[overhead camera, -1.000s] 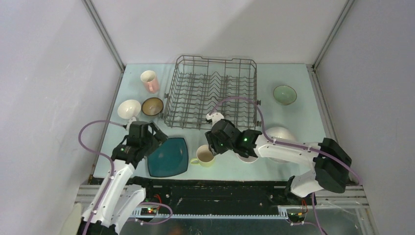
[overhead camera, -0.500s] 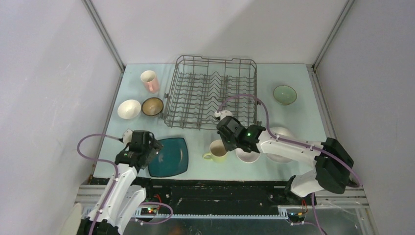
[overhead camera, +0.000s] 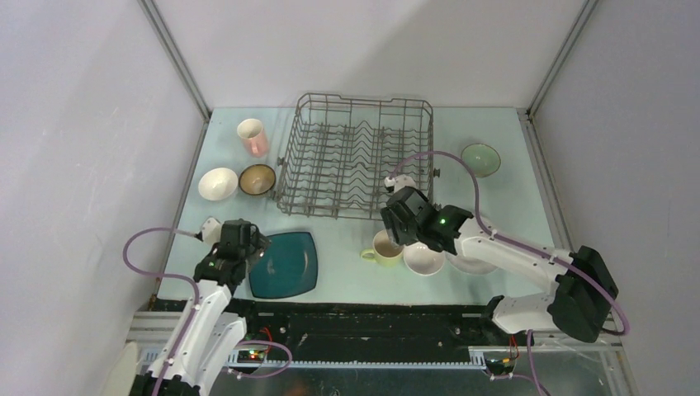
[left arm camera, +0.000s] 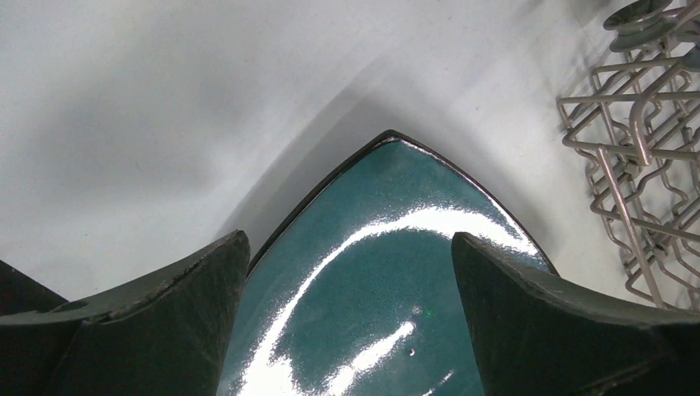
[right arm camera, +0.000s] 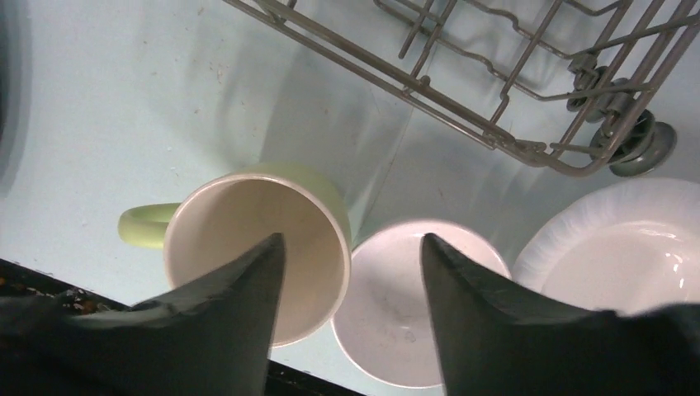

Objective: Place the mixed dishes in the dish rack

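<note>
The teal square plate (overhead camera: 285,262) lies flat near the front left; my left gripper (overhead camera: 254,250) is open over its left corner, one finger over the plate (left arm camera: 388,272), the other just outside its edge. My right gripper (overhead camera: 399,234) is open, its left finger over the inside of the yellow-green mug (overhead camera: 384,247), its right finger over a white bowl (overhead camera: 424,259). The mug (right arm camera: 256,247), bowl (right arm camera: 404,305) and white round plate (right arm camera: 611,256) show in the right wrist view. The dish rack (overhead camera: 355,157) holds no dishes. Pink cup (overhead camera: 253,136), second white bowl (overhead camera: 218,183), dark brown bowl (overhead camera: 257,178) and pale green bowl (overhead camera: 480,158) stand on the table.
The rack's front edge and wheels (right arm camera: 636,153) are close behind the mug. The rack's corner (left arm camera: 644,157) lies right of the teal plate. The right arm partly hides the white round plate (overhead camera: 475,266). Side walls enclose the table.
My right gripper has moved right with the mug, which slid from beside the teal plate to beside the white bowl. My left gripper has drawn back and down to the plate's left corner.
</note>
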`<state>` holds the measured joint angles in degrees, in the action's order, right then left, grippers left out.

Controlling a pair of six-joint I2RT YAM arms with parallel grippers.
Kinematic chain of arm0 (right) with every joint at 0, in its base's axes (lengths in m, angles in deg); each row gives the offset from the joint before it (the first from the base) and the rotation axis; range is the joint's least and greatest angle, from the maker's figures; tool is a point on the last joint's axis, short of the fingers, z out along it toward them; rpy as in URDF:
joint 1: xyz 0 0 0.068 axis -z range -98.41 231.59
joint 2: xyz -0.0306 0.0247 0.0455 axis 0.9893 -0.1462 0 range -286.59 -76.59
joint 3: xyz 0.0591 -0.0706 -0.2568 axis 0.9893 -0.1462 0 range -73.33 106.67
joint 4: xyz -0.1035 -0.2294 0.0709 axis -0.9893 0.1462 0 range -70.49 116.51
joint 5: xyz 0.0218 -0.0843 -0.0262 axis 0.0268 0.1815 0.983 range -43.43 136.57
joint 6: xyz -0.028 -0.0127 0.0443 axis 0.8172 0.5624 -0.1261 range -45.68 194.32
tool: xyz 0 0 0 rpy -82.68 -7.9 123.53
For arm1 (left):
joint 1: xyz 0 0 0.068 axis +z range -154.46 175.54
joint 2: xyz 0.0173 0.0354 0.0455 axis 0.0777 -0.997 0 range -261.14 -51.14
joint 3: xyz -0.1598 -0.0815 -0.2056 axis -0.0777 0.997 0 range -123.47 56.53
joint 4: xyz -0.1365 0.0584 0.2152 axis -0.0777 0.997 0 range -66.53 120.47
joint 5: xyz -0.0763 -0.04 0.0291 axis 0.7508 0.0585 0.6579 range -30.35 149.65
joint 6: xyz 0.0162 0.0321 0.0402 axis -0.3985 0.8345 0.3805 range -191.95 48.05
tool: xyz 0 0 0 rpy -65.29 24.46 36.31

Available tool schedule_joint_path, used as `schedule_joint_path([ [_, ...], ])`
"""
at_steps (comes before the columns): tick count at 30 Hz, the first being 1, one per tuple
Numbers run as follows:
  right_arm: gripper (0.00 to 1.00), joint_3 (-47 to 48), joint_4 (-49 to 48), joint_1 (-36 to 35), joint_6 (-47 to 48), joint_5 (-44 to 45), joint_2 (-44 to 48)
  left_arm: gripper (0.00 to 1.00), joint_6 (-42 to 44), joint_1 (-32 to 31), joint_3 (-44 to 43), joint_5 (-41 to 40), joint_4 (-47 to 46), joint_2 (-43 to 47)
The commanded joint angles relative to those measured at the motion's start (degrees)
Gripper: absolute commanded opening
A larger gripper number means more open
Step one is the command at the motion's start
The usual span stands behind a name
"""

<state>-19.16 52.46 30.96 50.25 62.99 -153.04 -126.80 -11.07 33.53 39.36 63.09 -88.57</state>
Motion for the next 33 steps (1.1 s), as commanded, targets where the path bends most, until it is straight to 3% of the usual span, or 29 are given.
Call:
schedule_joint_path([
  [1,0.71,0.7,-0.4,-0.1,0.9,1.1,4.1,1.0,0.4,0.6,1.2,-2.5,-2.5,-0.8],
  [4,0.81,0.6,-0.7,-0.4,0.4,2.8,6.5,0.98,-0.1,0.8,1.8,-2.8,-2.6,-3.3],
  [6,0.96,0.2,-1.1,-0.3,-0.3,4.4,8.8,0.97,-0.9,1.0,2.8,-2.9,-3.0,-4.3],
  [8,0.99,-0.6,-1.9,0.2,-0.5,4.5,12.7,0.96,-0.5,1.4,4.4,-1.1,-5.0,-4.8],
  [13,0.99,-2.6,-5.4,1.1,0.3,-3.2,19.0,0.86,1.8,1.6,7.8,9.5,-13.0,-6.7],
  [16,0.99,-3.9,-8.4,-0.6,1.6,-7.7,21.3,0.77,4.9,1.6,10.7,21.2,-24.3,-7.6],
  [18,0.99,-4.1,-10.7,-2.6,1.1,-9.5,21.2,0.72,5.4,1.6,12.4,24.8,-28.3,-7.7],
  [22,0.97,-4.2,-15.4,-5.3,-2.5,-13.0,18.0,0.6,5.9,1.6,13.7,27.3,-30.4,-6.1],
  [28,0.95,-4.2,-21.3,-7.7,-8.8,-17.7,11.3,0.58,7.9,1.6,13.5,29.2,-28.3,-4.6],
  [31,0.95,-4.2,-20.4,-9.6,-13.4,-15.2,9.7,0.59,9.0,1.6,13.3,30.6,-27.4,-5.2],
  [33,0.95,-4.7,-17.6,-12.3,-19.2,-3.1,10.1,0.59,9.3,1.5,13.8,31.9,-28.0,-5.5],
])
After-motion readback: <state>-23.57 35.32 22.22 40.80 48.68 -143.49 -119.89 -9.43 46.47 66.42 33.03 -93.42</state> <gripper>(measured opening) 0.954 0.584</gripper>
